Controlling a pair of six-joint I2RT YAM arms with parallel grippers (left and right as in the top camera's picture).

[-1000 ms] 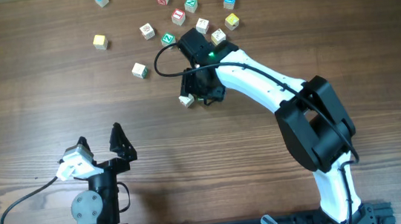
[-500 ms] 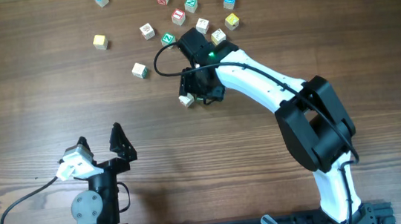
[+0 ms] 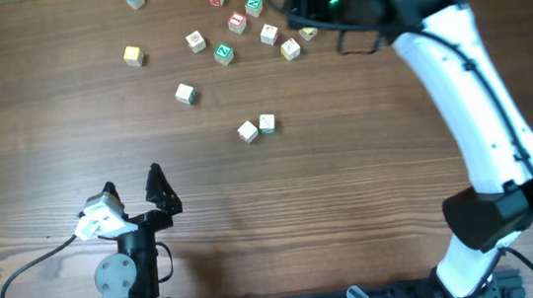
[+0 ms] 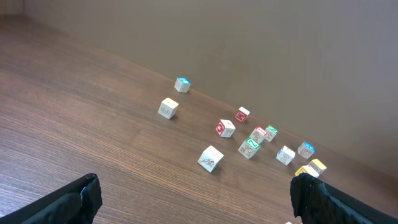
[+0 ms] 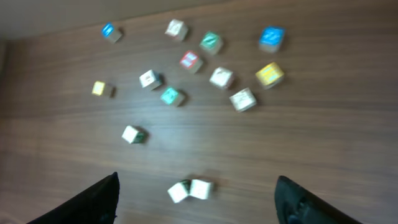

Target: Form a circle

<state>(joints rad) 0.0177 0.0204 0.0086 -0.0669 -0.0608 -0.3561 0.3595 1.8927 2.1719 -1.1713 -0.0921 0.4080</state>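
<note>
Circle: no ring is showing yet. Only its beginning is lying there, a pair of cubes [image 3: 257, 127] touching side by side near the middle of the counter [image 3: 47, 142].

Why there: the pair is sitting on bare wood, well apart from the scatter, probably so that a ring has room to close around that spot.

Loose cubes [image 3: 236, 21]: they are lying spread along the far side of the counter, with a few strays off to the left. These look like the stock the ring is drawing on.

Right tool [image 5: 196, 177]: it is hovering high over the right end of the scatter. Its fingers [image 5: 99, 202] are standing wide apart with nothing between them, and in the overhead view it is covering the blue cube [image 5: 271, 37].

Likely purpose: it seems to be lining up over the scatter for the next cube, though I cannot tell which one.

Left tool [image 3: 132, 193]: it is resting near the front edge with its jaws fully spread and empty, apparently parked out of the working area.

Visibility: the right wrist view is blurring, so the marks on the faces are not readable there.
</note>
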